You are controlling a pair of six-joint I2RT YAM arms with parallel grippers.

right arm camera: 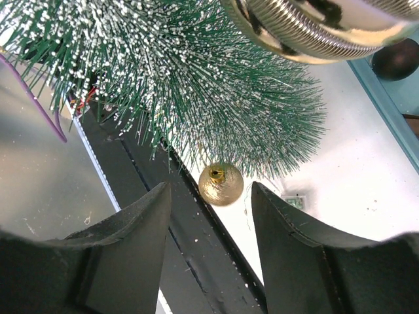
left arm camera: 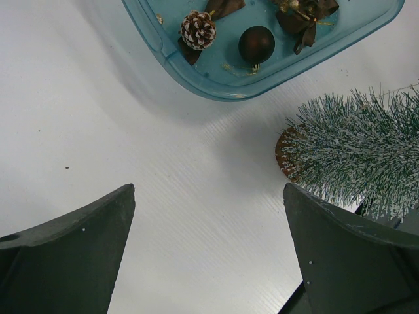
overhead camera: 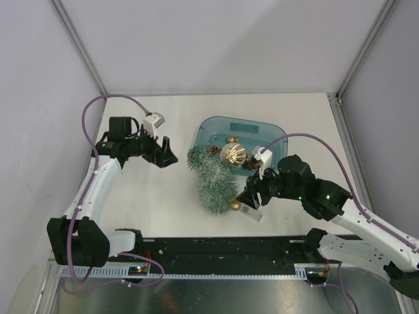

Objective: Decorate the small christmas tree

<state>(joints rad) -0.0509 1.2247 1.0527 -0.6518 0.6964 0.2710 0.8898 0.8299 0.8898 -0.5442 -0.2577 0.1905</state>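
tree (overhead camera: 213,178) sits centre of the top view, just below the tub (overhead camera: 243,120). stands upright on its wood base (left arm camera: 285,154). big gold ball (overhead camera: 232,154) hangs from it at the tub's edge. small gold ball (right arm camera: 220,184) sits at the bristle tips, mid-frame in the r wrist view.

r gripper (right arm camera: 209,199): jaws partly apart, nothing between them, small ball just past the tips. l gripper: jaws wide, empty, apart from the tree at left of the top view.

risks, as i judge them:
- nothing steadies the tree, so any nudge from the r fingers (right arm camera: 141,222) could shove or tip it.
- small ball seems only lightly caught in the bristles. a brush could knock it off toward the dark rail at the bottom of the frame.
- big ball looks hung, not perched. if the tree shifts it prob swings.
- closing here could snag bristles instead of the ball.

writing: none readable. a small tag (right arm camera: 294,201) lies on the table nr the small ball, too small to make out. no brand seen.
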